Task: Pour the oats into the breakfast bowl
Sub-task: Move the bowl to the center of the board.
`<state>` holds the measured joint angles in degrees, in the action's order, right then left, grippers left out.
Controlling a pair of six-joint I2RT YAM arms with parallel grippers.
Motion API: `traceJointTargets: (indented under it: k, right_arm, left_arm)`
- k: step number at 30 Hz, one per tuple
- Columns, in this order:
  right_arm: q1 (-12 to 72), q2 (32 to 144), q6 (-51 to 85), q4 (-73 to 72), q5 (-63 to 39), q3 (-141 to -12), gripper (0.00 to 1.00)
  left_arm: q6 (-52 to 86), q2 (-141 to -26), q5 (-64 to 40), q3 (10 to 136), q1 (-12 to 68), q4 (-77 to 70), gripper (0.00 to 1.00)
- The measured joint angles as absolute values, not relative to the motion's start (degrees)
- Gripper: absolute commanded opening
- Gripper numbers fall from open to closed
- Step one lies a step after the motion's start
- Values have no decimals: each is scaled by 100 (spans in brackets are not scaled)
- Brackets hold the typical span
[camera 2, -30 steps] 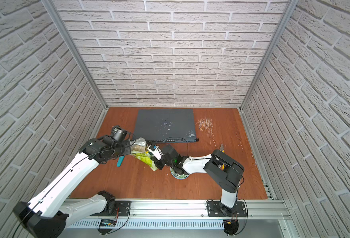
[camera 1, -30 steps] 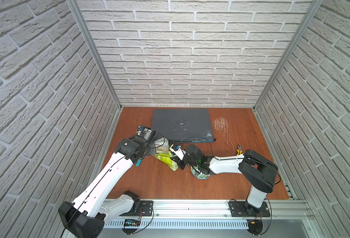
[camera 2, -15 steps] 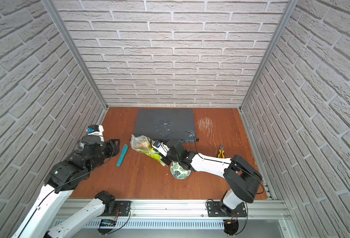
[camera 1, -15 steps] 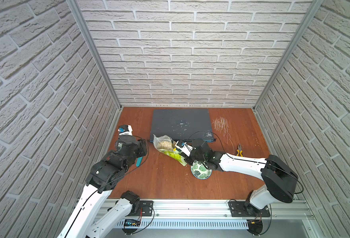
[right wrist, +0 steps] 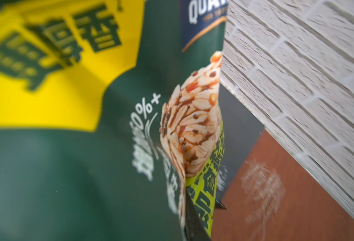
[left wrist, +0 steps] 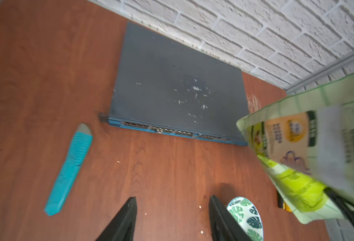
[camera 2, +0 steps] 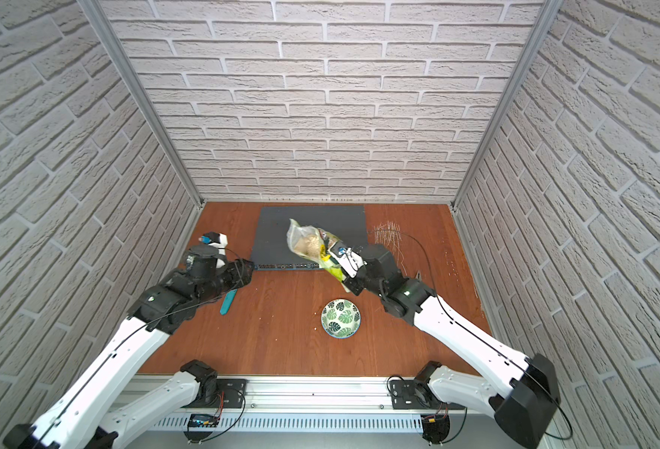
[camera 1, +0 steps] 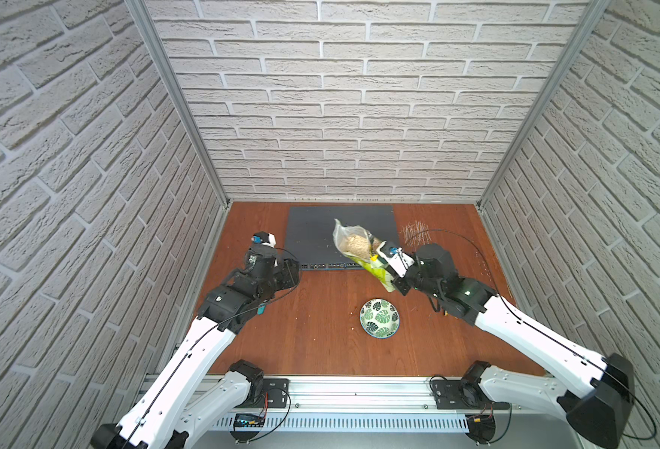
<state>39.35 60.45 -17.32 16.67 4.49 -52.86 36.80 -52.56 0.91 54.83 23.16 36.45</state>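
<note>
The oats show as beige flakes through the clear window (camera 1: 353, 245) of the light-green pouch (camera 1: 363, 252) (camera 2: 316, 248). The pouch hangs tilted in the air over the front edge of a dark box. My right gripper (camera 1: 392, 278) (camera 2: 347, 278) is shut on its lower yellow-green end. In the right wrist view the pouch (right wrist: 67, 146) fills most of the frame, with one dark finger (right wrist: 192, 221) against it. The breakfast bowl (camera 1: 380, 318) (camera 2: 340, 318) (left wrist: 247, 217) stands on the table, nearer the front than the pouch. My left gripper (camera 1: 290, 272) (left wrist: 173, 198) is open and empty, off to the left.
A flat dark grey box with ports (camera 1: 320, 229) (left wrist: 176, 91) lies against the back wall. A teal cutter (camera 2: 228, 303) (left wrist: 69, 167) lies by my left arm. Thin sticks (camera 1: 416, 233) are scattered at the back right. A few loose flakes (left wrist: 200, 207) dot the wooden table.
My left gripper has opened and moved up a little. My right gripper has lifted the pouch up and toward the back right.
</note>
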Motion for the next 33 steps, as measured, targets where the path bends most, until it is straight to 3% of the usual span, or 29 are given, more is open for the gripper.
traceJointTargets:
  k: [9,20,25,33]
  right_arm:
    - [3017,4803,-1649,2683,1234,-4939,3]
    - [2923,4515,-1653,3162,1527,-4831,3]
    - [2912,4510,-1653,3181,1586,-4831,3]
    - [2906,4517,-1653,3188,1601,-4831,3]
  left_arm:
    - [3874,-7461,-1282,5374,3144,2285,68]
    - [3846,-9432,-2521,5529,3601,1579,66]
    - [3793,-9758,-3006,5614,3686,1472,59]
    - [3684,-10075,-3461,5798,3817,1400,33]
